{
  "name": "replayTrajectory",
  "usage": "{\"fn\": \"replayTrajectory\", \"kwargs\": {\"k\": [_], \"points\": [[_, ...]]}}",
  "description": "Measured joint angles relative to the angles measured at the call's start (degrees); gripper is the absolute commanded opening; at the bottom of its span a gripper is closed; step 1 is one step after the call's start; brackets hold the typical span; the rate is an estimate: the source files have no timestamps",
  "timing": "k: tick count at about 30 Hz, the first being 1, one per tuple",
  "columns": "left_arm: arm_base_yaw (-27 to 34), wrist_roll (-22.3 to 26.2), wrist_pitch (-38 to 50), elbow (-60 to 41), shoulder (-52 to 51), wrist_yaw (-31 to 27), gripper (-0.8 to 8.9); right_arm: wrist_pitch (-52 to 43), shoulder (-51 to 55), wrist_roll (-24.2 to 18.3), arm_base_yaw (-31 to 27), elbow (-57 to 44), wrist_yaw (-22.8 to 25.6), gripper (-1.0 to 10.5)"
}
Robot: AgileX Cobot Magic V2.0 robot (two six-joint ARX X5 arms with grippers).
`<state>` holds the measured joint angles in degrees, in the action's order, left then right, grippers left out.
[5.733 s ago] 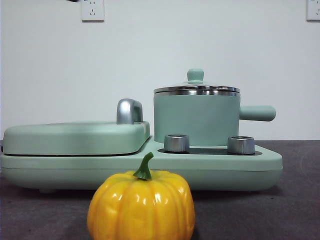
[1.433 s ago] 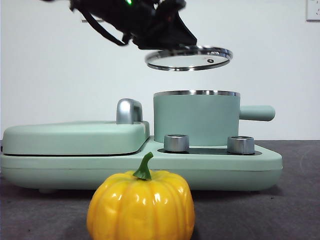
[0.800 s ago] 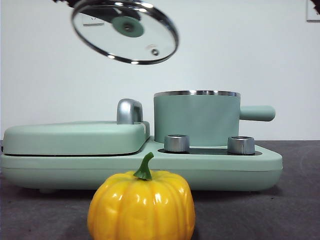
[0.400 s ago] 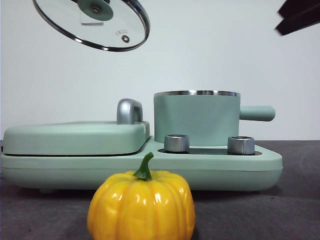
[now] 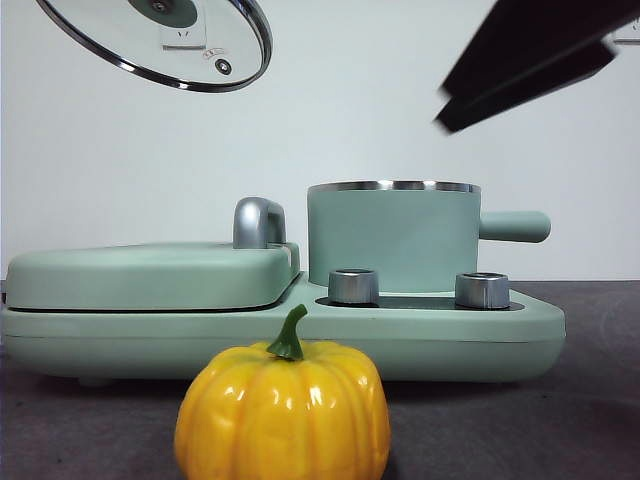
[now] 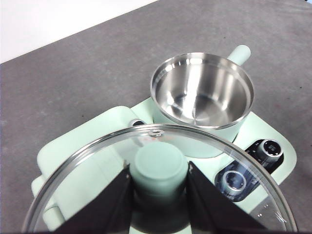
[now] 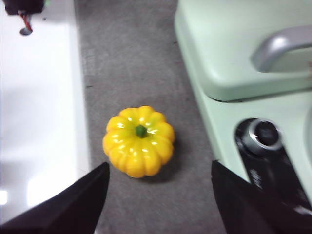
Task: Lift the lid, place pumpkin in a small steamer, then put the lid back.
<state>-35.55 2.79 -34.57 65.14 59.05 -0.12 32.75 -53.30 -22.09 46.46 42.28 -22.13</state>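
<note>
A: Since half a second ago, the lid (image 5: 155,38) is being carried further up and aside, and the right gripper (image 7: 158,195) is being brought in from the upper corner.

B: Grip states?

A: The lid's knob (image 6: 160,168) is being clamped by the left gripper (image 6: 158,187). The right gripper is being held open above the pumpkin (image 7: 139,141), which is sitting on the tabletop (image 7: 131,63) before the uncovered small steamer (image 5: 393,235).
</note>
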Motion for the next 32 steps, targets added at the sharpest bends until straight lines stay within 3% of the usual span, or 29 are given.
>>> {"fn": "replayTrajectory", "kwargs": {"k": [13, 19, 32], "points": [[1.6, 0.6, 0.0, 0.0, 0.0, 0.0, 0.1, -10.1, -15.0, 0.0, 5.8, 0.0, 0.1, 4.0], [2.1, 0.7, 0.0, 0.0, 0.0, 0.0, 0.1, -14.0, -20.8, 0.0, 6.9, 0.0, 0.1, 4.9], [2.1, 1.3, 0.0, 0.0, 0.0, 0.0, 0.1, -15.4, -29.0, 0.0, 9.0, 0.0, 3.6, 4.9]]}}
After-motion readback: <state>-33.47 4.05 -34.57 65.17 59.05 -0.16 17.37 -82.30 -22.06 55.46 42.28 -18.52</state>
